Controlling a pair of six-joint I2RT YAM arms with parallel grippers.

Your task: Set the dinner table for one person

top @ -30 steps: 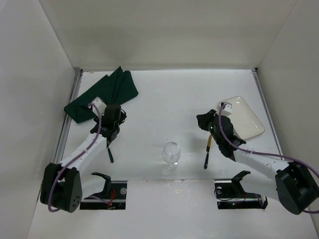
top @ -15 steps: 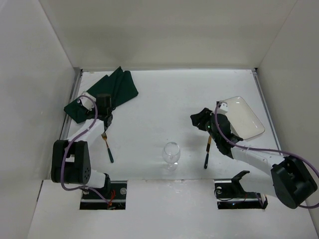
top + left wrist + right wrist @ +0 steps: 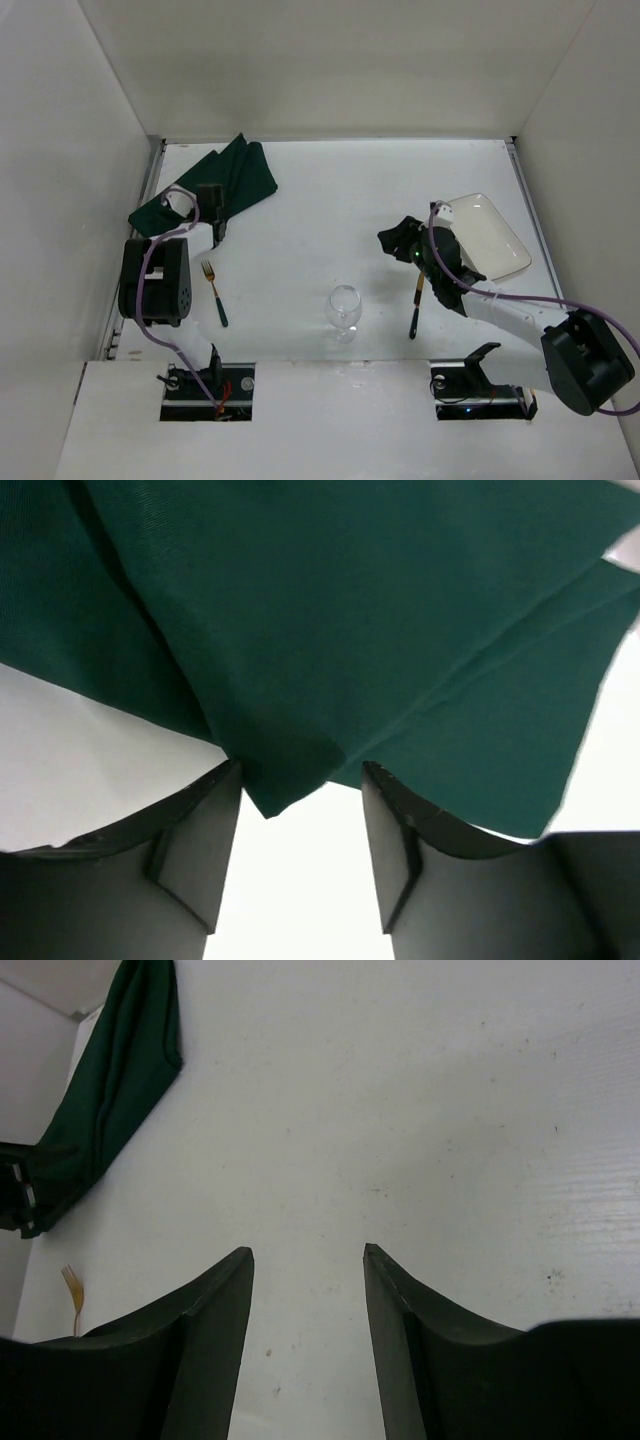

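Note:
The dinner table (image 3: 330, 200) is a white top. On it lie a gold fork with a dark handle (image 3: 213, 291), a clear wine glass (image 3: 343, 308), a dark-handled knife (image 3: 415, 300), a cream square plate (image 3: 490, 236) and a dark green cloth (image 3: 232, 172). My left gripper (image 3: 214, 215) is at the cloth's near edge. In the left wrist view it (image 3: 300, 770) stands open, a corner of the cloth (image 3: 290, 785) lying between its tips, unpinched. My right gripper (image 3: 397, 238) hovers open just beyond the knife's tip, left of the plate; its wrist view shows it (image 3: 307, 1250) over bare table.
White walls enclose the table on three sides, with metal strips along its left and right edges. The right wrist view also takes in the green cloth (image 3: 120, 1090) and the fork (image 3: 73, 1285) far off to the left. The arm bases sit at the near edge.
My left arm has drawn back from the fork to the cloth, and its jaws have narrowed a little. My right gripper has opened and shifted slightly left; the knife lies still.

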